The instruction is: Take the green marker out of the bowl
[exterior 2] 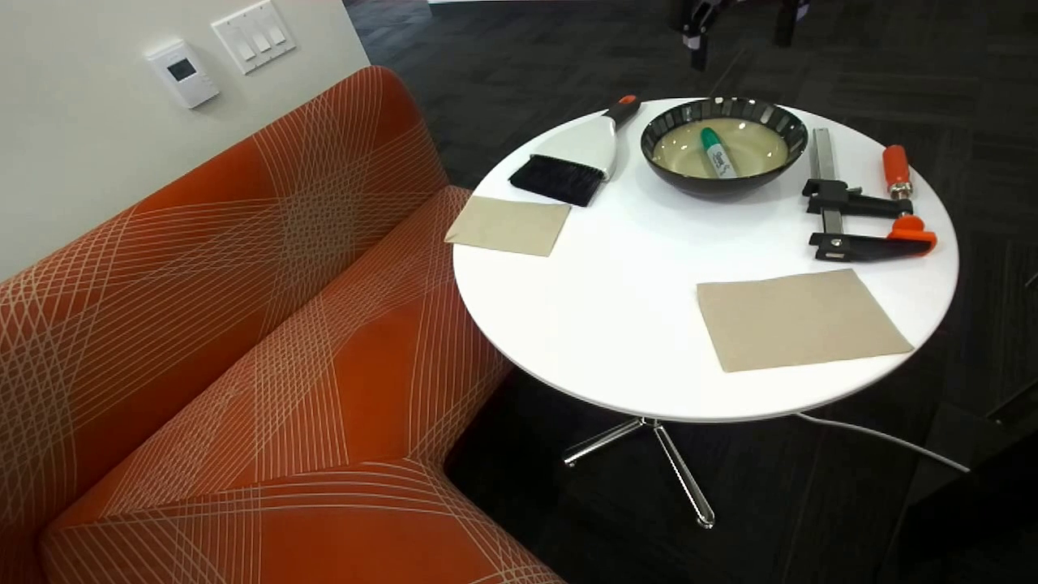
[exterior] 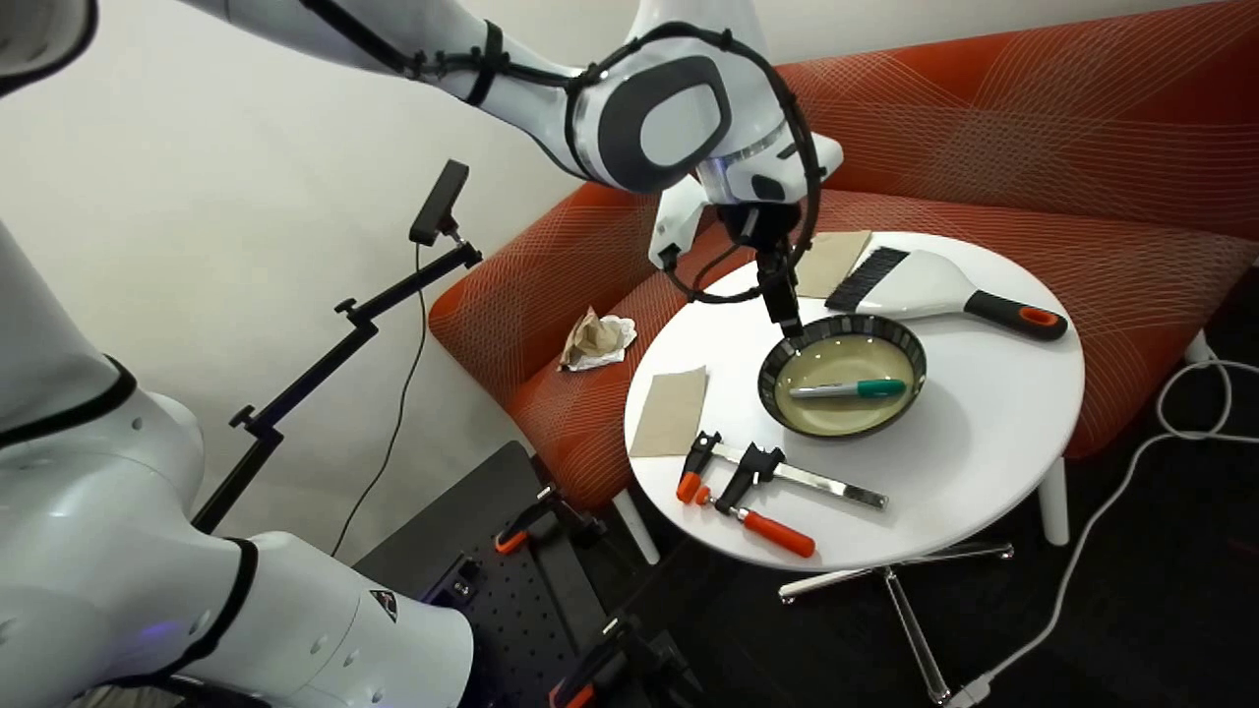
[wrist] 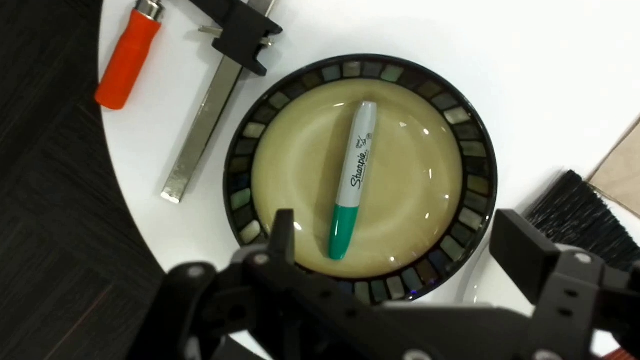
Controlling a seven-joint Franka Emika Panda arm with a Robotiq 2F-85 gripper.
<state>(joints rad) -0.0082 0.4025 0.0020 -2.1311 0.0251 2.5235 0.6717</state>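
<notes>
Holds jaws wide apart near bowl [wrist: 402, 172]; should find marker [wrist: 354, 180] light, stiff, probably slick; best to pinch crosswise at mid-length, just clear of cap [wrist: 344, 231].

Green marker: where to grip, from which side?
Probably straight down from above, gripping the green marker at mid-length, across its narrow width. It lies in the bowl with bare space along both long sides; the pincer, open, would close roughly crosswise to it.
</notes>
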